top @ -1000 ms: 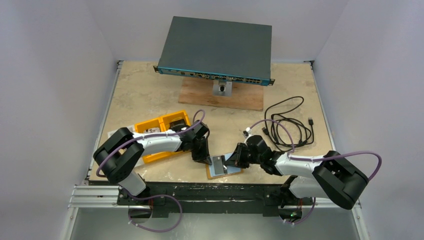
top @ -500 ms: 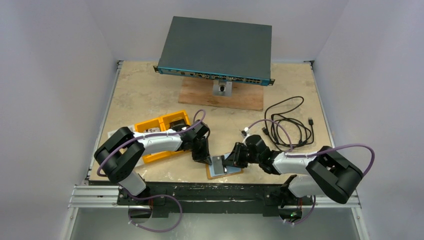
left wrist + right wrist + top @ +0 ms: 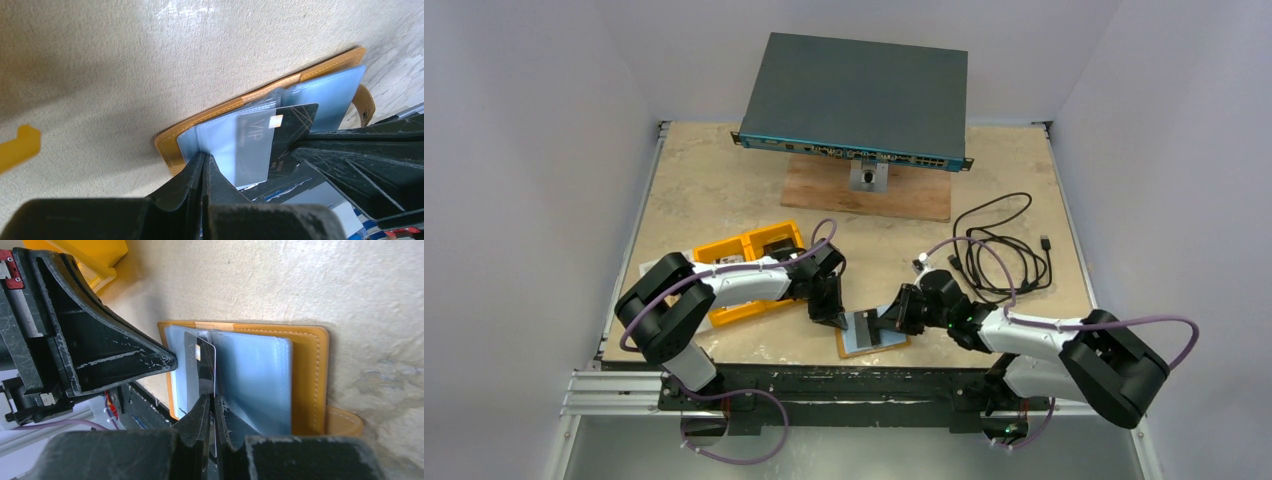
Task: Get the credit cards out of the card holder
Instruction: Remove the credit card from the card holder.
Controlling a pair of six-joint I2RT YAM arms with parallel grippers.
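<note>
Meeting over the middle of the table's [image 3: 724, 180] near edge, the left gripper [image 3: 204, 157] is closed on nothing, its tip resting on the left side of the open card holder [image 3: 305, 375]. The right gripper [image 3: 211, 402] pinches a dark credit card [image 3: 200, 367] that stands partway out of a bluish sleeve [image 3: 250, 380].

A dark grey network switch [image 3: 854, 95] is sitting at the far side of the beige table [image 3: 714, 180], propped up on a small metal stand [image 3: 869, 177] that is resting on a wooden board [image 3: 894, 200]. A black USB cable [image 3: 1009, 255] is lying loosely coiled at the right, well apart from the board. A yellow-orange compartment tray [image 3: 727, 250] is lying at the left, holding something dark in one compartment.
</note>
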